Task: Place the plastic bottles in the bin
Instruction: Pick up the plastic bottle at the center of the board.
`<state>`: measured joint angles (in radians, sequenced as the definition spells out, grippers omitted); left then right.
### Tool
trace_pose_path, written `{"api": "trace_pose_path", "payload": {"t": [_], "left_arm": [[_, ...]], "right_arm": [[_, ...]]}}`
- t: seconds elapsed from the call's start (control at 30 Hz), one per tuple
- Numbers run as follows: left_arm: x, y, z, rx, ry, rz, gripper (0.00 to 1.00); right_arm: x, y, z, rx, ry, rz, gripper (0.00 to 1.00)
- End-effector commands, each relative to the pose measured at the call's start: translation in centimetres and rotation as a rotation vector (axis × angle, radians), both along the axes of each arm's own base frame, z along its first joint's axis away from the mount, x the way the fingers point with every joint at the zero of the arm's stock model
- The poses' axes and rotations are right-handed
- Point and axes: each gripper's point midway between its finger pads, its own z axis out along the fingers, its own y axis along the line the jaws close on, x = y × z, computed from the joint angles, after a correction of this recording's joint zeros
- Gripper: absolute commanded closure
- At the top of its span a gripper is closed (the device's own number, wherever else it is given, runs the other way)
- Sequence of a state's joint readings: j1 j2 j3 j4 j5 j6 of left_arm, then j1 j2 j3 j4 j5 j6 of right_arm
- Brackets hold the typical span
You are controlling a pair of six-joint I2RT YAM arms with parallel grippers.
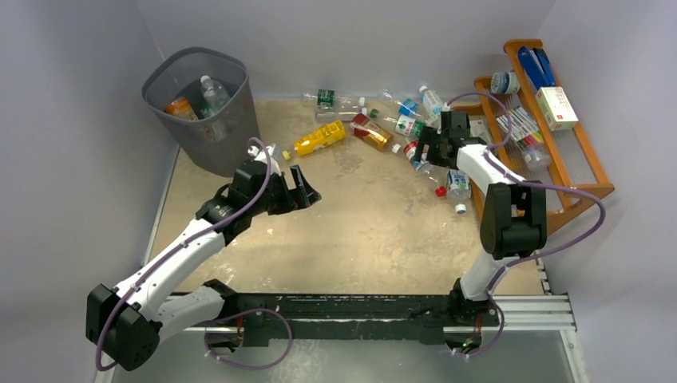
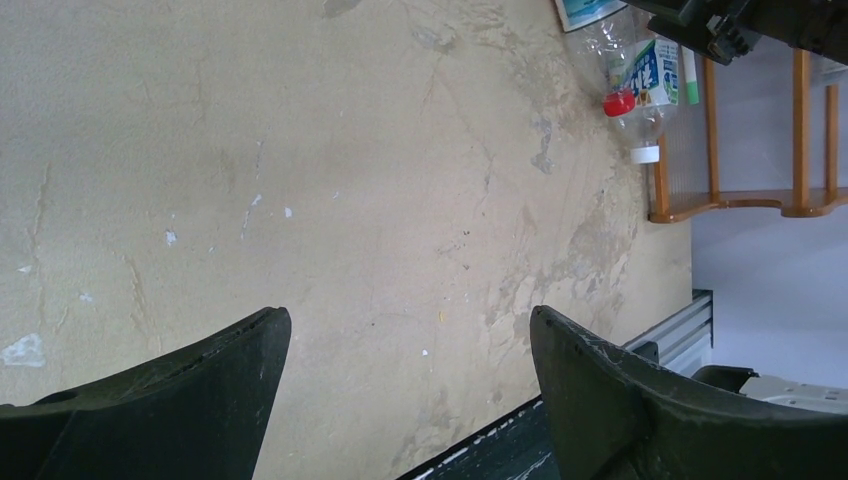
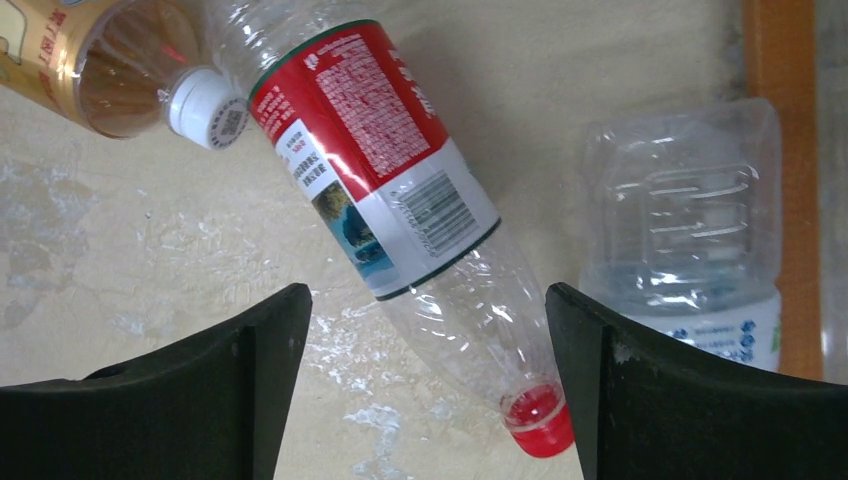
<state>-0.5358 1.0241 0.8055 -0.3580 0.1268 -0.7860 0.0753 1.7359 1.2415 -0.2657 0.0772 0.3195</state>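
The dark grey bin (image 1: 156, 86) stands at the far left with a clear bottle (image 1: 214, 92) and an orange one (image 1: 180, 108) inside. Several bottles lie along the far edge, among them a yellow one (image 1: 319, 138). My right gripper (image 1: 423, 150) is open above a clear red-labelled bottle (image 3: 380, 150). In the right wrist view the gripper (image 3: 428, 300) has its jaws either side of the bottle's neck and red cap (image 3: 538, 420). A clear blue-labelled bottle (image 3: 690, 220) lies just to the right. My left gripper (image 1: 307, 191) is open and empty over bare table (image 2: 410, 325).
The orange wooden rack (image 1: 587, 159) with boxes and pens stands at the far right, close behind the right arm. An amber bottle (image 3: 90, 60) lies left of the red-labelled one. A small yellow cap (image 1: 286, 155) lies near the left gripper. A metal rail (image 1: 527, 307) runs along the near edge.
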Motion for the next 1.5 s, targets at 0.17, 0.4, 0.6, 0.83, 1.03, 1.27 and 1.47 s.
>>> {"api": "trace_pose_path", "payload": {"t": [0.17, 0.4, 0.6, 0.83, 1.03, 1.27, 1.47], "left_arm": [[0.8, -1.3, 1.3, -0.041, -0.046, -0.005, 0.11], [0.5, -2.0, 1.3, -0.041, -0.044, -0.012, 0.11], [-0.1, -2.7, 1.6, -0.039, -0.045, -0.015, 0.11], [-1.0, -4.2, 2.0, -0.050, -0.046, -0.024, 0.11], [-1.8, -5.2, 3.5, -0.101, -0.057, -0.029, 0.11], [-2.0, -4.7, 5.8, -0.125, -0.087, -0.008, 0.11], [-2.7, -5.2, 8.0, -0.238, -0.116, -0.024, 0.11]], "right_arm": [[0.6, 0.5, -1.5, 0.015, -0.016, 0.034, 0.10], [-1.6, 1.6, -3.5, 0.004, 0.032, 0.031, 0.15], [-2.2, 2.8, -3.7, 0.018, 0.028, 0.051, 0.37], [-3.9, 4.3, -0.2, 0.065, -0.041, 0.088, 0.59], [-7.7, 5.4, 8.3, 0.146, -0.204, 0.172, 0.59], [-14.9, 8.2, 14.3, 0.302, -0.286, 0.365, 0.58], [-19.8, 10.4, 15.8, 0.429, -0.288, 0.508, 0.58]]}}
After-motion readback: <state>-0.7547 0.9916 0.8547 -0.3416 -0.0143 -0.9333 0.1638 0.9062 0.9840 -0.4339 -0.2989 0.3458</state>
